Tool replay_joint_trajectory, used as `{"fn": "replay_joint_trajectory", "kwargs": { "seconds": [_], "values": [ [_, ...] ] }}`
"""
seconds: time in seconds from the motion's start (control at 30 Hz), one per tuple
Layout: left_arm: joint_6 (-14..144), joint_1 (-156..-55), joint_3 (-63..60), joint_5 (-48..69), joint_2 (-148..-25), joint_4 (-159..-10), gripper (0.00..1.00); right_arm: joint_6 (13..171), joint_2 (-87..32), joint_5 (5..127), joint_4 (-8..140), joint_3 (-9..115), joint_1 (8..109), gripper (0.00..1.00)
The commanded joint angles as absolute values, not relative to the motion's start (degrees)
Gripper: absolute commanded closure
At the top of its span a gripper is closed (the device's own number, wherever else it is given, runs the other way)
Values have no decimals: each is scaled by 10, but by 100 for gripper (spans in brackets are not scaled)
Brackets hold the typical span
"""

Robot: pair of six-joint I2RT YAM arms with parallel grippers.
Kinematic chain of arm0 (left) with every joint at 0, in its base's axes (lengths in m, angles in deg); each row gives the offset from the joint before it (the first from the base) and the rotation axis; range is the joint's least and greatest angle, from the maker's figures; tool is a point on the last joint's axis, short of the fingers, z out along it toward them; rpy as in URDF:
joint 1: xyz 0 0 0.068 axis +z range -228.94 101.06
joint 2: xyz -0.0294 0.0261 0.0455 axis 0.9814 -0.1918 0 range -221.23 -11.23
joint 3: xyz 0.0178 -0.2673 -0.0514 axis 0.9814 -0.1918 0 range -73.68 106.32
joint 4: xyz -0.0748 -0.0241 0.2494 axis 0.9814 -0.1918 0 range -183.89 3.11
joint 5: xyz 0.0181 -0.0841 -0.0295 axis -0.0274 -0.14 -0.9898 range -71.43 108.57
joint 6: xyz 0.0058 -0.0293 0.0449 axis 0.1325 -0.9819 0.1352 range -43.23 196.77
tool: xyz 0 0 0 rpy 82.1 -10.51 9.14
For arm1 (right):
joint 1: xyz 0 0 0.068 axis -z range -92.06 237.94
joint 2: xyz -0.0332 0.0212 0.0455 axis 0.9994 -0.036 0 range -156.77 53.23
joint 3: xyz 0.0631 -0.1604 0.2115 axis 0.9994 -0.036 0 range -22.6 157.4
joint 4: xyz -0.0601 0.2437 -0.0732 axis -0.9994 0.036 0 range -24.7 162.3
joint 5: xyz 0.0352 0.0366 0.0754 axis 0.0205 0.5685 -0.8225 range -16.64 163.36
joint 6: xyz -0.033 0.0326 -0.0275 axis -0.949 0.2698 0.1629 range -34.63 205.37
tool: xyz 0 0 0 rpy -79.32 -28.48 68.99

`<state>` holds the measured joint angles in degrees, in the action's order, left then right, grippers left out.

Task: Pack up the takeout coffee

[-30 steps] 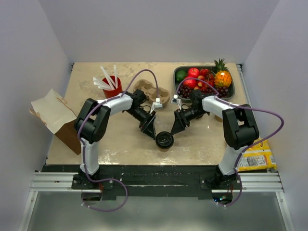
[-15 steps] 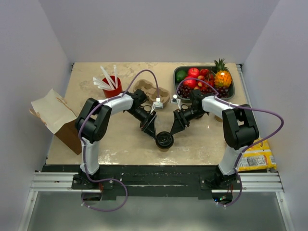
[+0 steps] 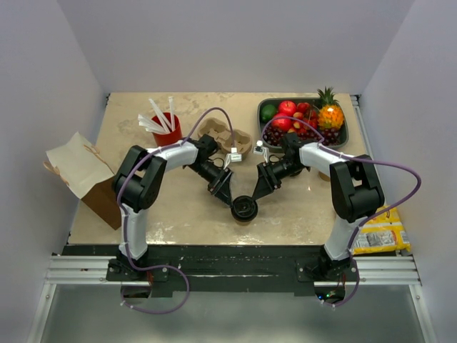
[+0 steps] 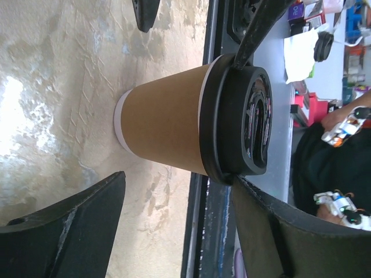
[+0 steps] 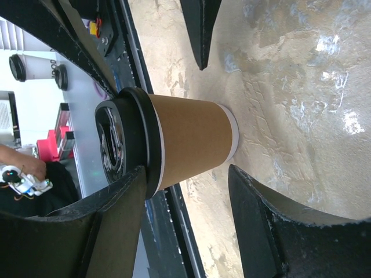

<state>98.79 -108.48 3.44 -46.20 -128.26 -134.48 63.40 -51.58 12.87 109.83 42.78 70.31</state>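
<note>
The small tan paper cup with round black plastic lid [image 3: 244,208] stands upright on the beige table [image 3: 178,214], at 6 o'clock from the moulded cardboard cup carrier [image 3: 213,131]. To lift it well, one arm should probably roll its wrist, straddle the paper wall below the lid and close gently. The left gripper [image 3: 224,191] sits at the cup's 10 o'clock and the right gripper [image 3: 258,190] at 2 o'clock. Both angle downward with fingers spread, gripping nothing, though one right finger seems to touch the lid's rim.
</note>
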Motion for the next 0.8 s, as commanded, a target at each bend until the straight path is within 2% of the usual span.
{"fn": "replay_joint_trajectory", "kwargs": {
  "seconds": [0.0,0.77],
  "values": [
    [968,-1099,6,-380,-1294,-1281,24,663,-513,209,1045,412,694,41],
    [884,-1099,-35,-308,-1300,-1212,25,665,-550,374,1057,445,629,53]
  ]
}}
